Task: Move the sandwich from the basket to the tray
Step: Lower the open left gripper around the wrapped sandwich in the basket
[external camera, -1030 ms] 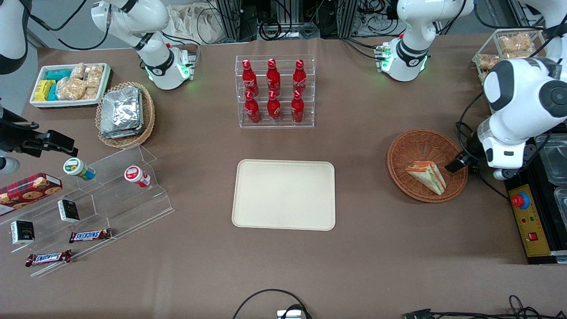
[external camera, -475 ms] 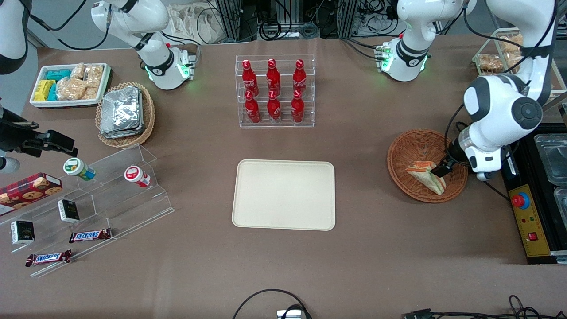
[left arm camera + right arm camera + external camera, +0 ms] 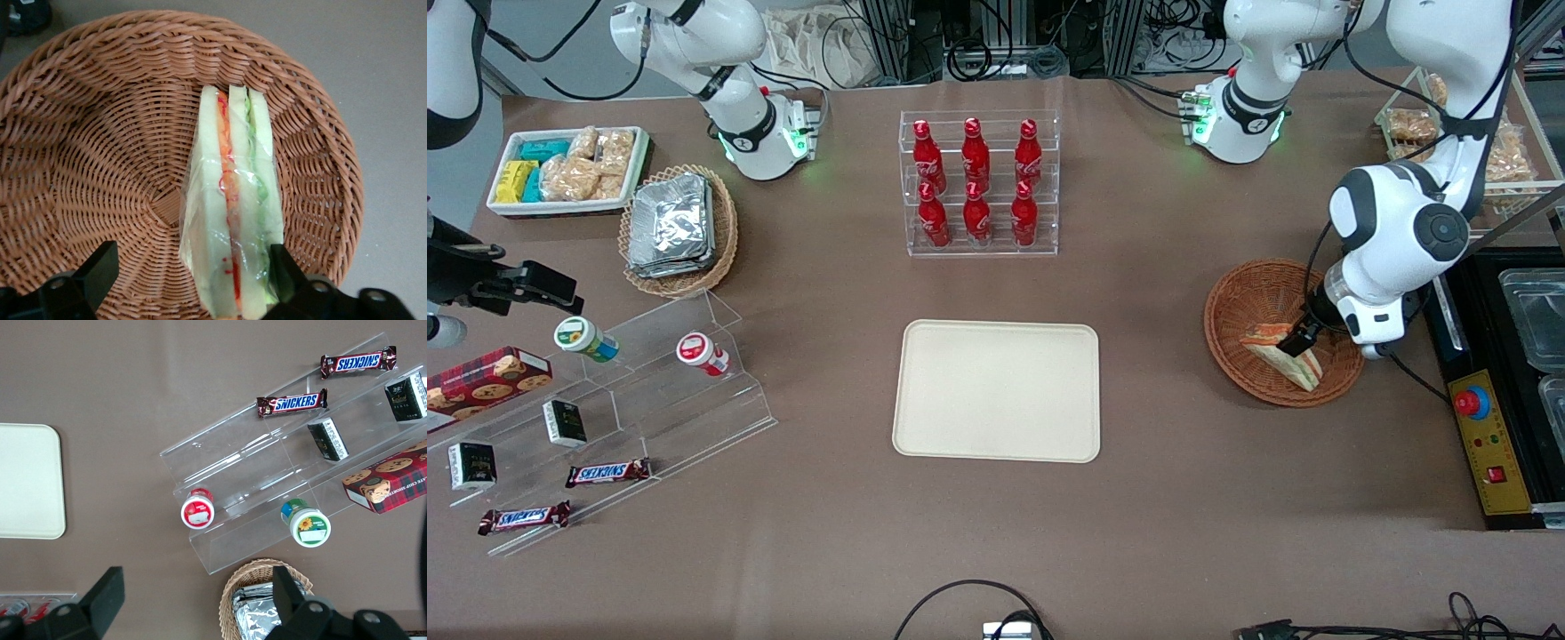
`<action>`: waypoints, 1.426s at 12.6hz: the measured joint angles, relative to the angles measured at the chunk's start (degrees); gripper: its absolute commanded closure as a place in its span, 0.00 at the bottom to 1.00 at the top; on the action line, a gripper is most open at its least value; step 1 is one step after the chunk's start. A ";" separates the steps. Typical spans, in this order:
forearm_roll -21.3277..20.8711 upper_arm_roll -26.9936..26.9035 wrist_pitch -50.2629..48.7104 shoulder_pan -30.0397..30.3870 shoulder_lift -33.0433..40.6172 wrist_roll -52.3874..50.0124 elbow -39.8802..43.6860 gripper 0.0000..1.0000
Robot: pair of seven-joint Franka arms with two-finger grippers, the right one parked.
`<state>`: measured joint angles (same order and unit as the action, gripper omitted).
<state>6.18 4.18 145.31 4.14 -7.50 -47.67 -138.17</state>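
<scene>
1. Tabletop is matte brown, running the full width between both arm bases; we see cable bundles and metal framing at the edge farthest from the front camera.
2. Counts: one sandwich, one reddish-brown basket, one cream tray, six red bottles in a clear rack, two Snickers bars on the clear stepped stand toward the parked arm's end, one tan basket of foil packets, one white bin of snacks.
3. Sandwich lies in the basket, toward the working arm's end of the table, well apart from the tray. We read it as plastic-wrapped, resting on a slanted edge with the filling layers facing up.
4. Long axis: in the front view it runs diagonally, from the basket's middle toward the part of the rim nearest the front camera. Orange-red layer sits beside the green one, pale bread between and outside.
5. Gripper hangs low over the basket with its fingers spread wide; one finger sits just beside the sandwich's broad end, the other over bare wicker. Nothing pinched.
</scene>
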 measured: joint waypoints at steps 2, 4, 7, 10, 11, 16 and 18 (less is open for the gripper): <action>0.08 0.12 1.21 0.00 -0.23 0.00 -0.71 0.00; 0.08 0.21 0.25 0.00 0.40 0.03 -0.29 0.00; 0.08 0.25 -10.11 0.00 2.48 0.06 5.39 0.00; 0.07 0.26 -20.03 0.00 2.71 0.20 13.13 0.00; 0.07 0.26 -20.11 0.00 2.25 0.72 13.19 0.00; 0.07 0.23 -13.24 0.01 -3.19 2.44 10.24 0.00; 0.07 0.23 -12.12 0.01 -4.98 2.47 9.99 0.00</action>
<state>6.25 4.41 133.19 4.15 -12.48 -45.20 -128.18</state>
